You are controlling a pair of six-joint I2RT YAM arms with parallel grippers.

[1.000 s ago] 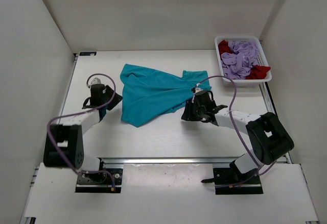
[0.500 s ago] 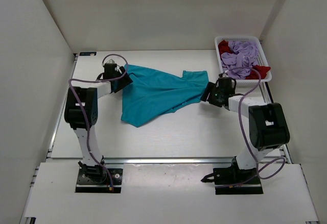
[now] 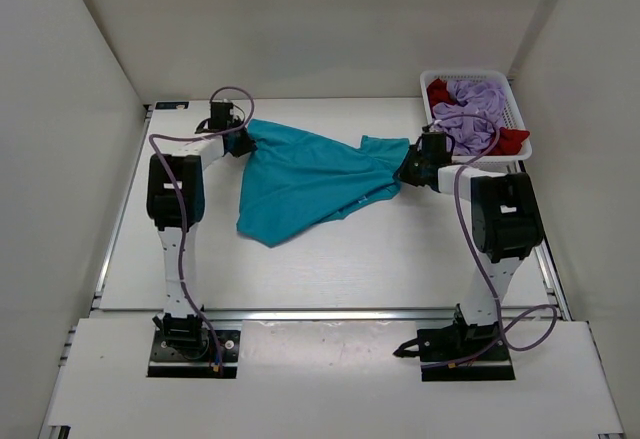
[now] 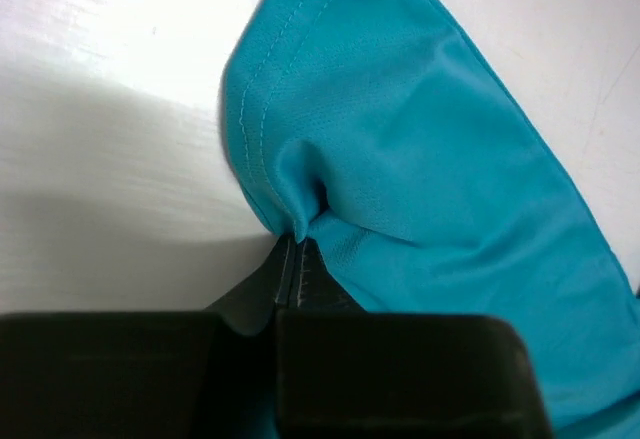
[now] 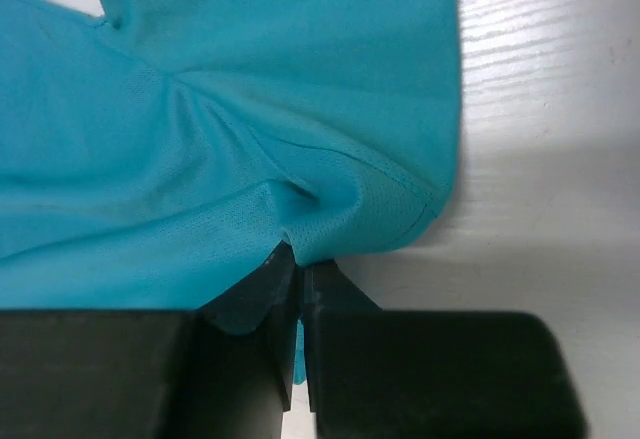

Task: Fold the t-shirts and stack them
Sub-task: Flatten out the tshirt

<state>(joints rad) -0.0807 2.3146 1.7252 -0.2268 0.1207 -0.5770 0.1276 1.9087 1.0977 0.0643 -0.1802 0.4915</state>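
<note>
Left end effector (image 3: 238, 142) is closed to a thin seam, pinching a small tuck of the teal-blue t-shirt (image 3: 300, 179) just inside its stitched hem. In the left wrist view the fabric puckers into a tight fold right at the tips of the fingers (image 4: 285, 274), and the hem curves away over the white table (image 3: 330, 259).

The right end effector (image 3: 408, 169) is clamped the same way. Its jaws meet on a gather of the same shirt near a hemmed corner, with creases radiating from the pinch in the right wrist view.

From above, the two grips sit at opposite ends of the garment. The left one is at the far-left corner and the right one at the right end, close to the white mesh basket (image 3: 520, 131). Between them the teal-blue t-shirt lies spread on the table, a broad flap drooping toward the near side, wrinkled and not flat.

The basket stands at the far right corner of the table. A crumpled lavender t-shirt (image 3: 472, 117) fills most of it, with a red t-shirt (image 3: 438, 92) showing at its far-left and near-right corners.
</note>
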